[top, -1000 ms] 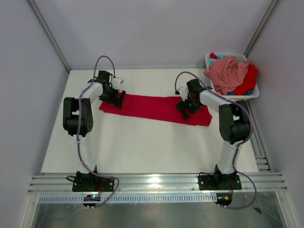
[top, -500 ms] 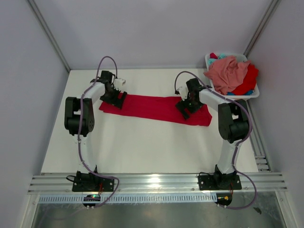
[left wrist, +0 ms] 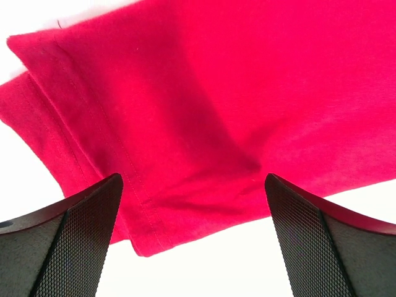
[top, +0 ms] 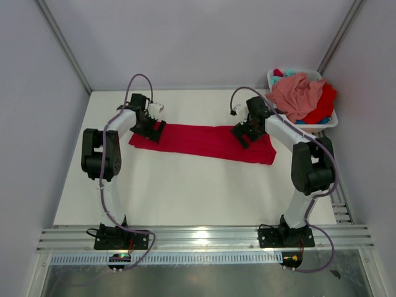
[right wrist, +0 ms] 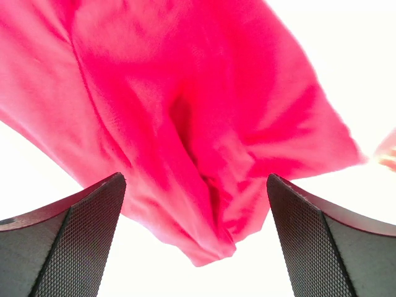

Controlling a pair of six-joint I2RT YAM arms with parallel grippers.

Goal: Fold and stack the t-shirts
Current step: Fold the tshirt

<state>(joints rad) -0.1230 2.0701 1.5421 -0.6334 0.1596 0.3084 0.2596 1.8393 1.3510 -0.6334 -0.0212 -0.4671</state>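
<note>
Red t-shirt (top: pixel 204 141) lies folded into a long flat band across the far half of the white worktop (top: pixel 185 185), running left to right, its right end a little rumpled. The left hand (top: pixel 151 129) hangs over the band's left end and the right hand (top: pixel 243 134) over its right end. Both have fingers spread wide and grip nothing. At the far right corner, a white basket (top: pixel 273 75) holds a salmon pink t-shirt (top: pixel 297 91) heaped on a second red t-shirt (top: pixel 325 102), with teal cloth (top: pixel 288 73) showing.
</note>
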